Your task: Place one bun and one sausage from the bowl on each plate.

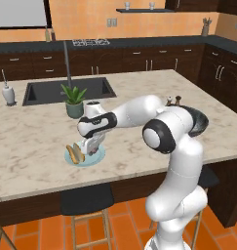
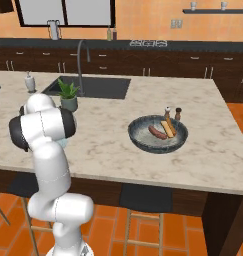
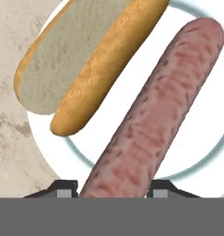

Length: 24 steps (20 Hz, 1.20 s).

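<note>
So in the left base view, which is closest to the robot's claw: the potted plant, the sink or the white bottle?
From the gripper, low over the plate:
1. Potted plant, just behind it.
2. Sink, further back on the left.
3. White bottle, far left by the sink.

Mottled reddish-pink sausage, golden-brown bun, seemingly pale-blue-rimmed white plate.

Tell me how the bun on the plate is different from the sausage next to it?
The bun is golden-brown with a pale, flat cut side; the sausage is reddish-pink and mottled all over. The bun lies free on the plate, while the sausage sits between the gripper fingertips. In the hand view the sausage looks longer, though it is nearer the camera. Both are long, rounded and lie side by side over the same white plate.
</note>
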Available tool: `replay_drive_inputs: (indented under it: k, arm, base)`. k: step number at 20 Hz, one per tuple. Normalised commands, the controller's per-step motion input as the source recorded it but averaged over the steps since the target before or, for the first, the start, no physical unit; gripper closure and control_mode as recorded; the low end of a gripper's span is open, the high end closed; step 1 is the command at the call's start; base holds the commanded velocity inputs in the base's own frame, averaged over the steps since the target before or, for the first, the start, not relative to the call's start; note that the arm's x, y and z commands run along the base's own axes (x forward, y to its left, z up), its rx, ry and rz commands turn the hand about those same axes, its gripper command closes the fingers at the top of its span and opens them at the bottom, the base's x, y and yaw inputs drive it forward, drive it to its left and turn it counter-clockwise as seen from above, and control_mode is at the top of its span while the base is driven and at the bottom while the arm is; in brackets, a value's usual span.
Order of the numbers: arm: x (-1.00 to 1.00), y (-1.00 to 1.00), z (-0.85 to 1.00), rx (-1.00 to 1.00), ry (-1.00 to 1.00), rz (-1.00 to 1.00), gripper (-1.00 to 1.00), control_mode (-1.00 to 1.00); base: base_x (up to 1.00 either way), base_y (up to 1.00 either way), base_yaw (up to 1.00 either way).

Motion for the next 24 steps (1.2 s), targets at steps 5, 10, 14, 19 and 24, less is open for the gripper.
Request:
replay_drive_inputs:
  k: [5,10,14,19,24]
  arm:
    - [0.04,0.00,-0.17,0.00,0.00,-0.05,1.00,-1.00]
    - [0.32,0.00,-0.13,0.00,-0.01,-0.04,1.00,-1.00]
    - [0.07,0.05,-0.02,0.00,-0.01,-0.01,-1.00,-1.00]
    - [0.00,0.00,0.02,0.00,0.00,-0.01,-1.00,-1.00]
    - [-0.02,0.00,0.37,0.00,0.00,0.00,-1.00,-1.00]
  base:
    - [0.00,0.00,0.00]
    - [0.00,0.00,0.00]
    - [0.00,0.00,0.00]
    - [0.00,0.00,0.00]
    - [0.00,0.00,0.00]
